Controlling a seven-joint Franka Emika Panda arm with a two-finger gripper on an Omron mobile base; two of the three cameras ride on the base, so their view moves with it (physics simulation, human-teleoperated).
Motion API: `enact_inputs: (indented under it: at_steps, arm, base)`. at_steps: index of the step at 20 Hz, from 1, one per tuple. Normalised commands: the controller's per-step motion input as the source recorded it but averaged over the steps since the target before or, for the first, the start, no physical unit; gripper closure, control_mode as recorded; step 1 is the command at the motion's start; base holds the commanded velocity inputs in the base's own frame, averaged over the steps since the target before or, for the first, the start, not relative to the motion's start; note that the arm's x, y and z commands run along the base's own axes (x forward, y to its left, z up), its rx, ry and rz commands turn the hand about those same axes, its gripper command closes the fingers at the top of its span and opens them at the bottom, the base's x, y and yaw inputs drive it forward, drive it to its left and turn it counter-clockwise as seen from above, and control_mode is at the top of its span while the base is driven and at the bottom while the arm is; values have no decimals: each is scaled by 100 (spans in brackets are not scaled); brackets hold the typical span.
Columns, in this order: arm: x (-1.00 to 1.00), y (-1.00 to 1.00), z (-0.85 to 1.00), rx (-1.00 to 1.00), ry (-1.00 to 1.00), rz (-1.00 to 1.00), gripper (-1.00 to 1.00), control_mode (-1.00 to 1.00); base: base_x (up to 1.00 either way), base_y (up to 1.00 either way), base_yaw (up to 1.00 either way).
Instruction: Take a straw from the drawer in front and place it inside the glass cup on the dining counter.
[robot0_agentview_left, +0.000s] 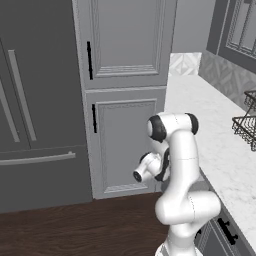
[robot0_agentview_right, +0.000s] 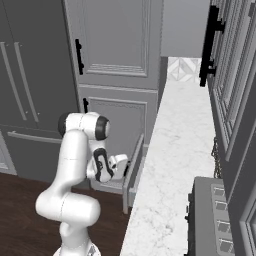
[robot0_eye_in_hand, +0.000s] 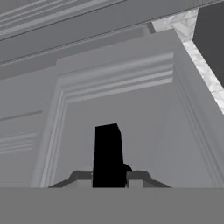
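One pincer set on the drawer handle

**Left base view.** I see the white arm (robot0_agentview_left: 180, 175) rising from the lower right, folded at the elbow, with its wrist turned down toward the base of the counter (robot0_agentview_left: 210, 120). The marble-veined top runs away along the right side. A black wire rack (robot0_agentview_left: 247, 125) stands on it near the right edge. A tall grey cabinet (robot0_agentview_left: 125, 100) with two recessed-panel doors stands behind the arm. A dark refrigerator (robot0_agentview_left: 35, 100) stands to the left of the cabinet. The floor (robot0_agentview_left: 75, 225) is dark wood.

**Right base view.** The arm reaches right from the lower left. The pincer (robot0_agentview_right: 125, 164) sits low, right against the front of the drawer (robot0_agentview_right: 132, 175). This front shows nearly edge-on, standing out from the edge of the counter. I can tell from this angle that the drawer is pulled out.

**Hand view.** The camera looks close along the recessed-panel front of the drawer. The black bar handle (robot0_eye_in_hand: 106, 148) stands upright in the middle of the frame, directly between the two dark fingertips (robot0_eye_in_hand: 81, 176). Both tips lie against its sides with no visible gap. I read the pincer as narrowed down and gripping the handle. The marble edge of the counter shows at the upper right.
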Motion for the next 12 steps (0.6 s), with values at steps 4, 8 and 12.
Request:
enact_inputs:
  at_steps: [4,8,12]
  arm:
    - [-65,87,-37,0,0,0,100,-100]
    - [-56,96,-36,0,0,0,-100,-100]
    - [-26,42,7,1,0,-9,-100,-100]
  base:
    - [0,0,0]
    - [0,0,0]
    - [0,0,0]
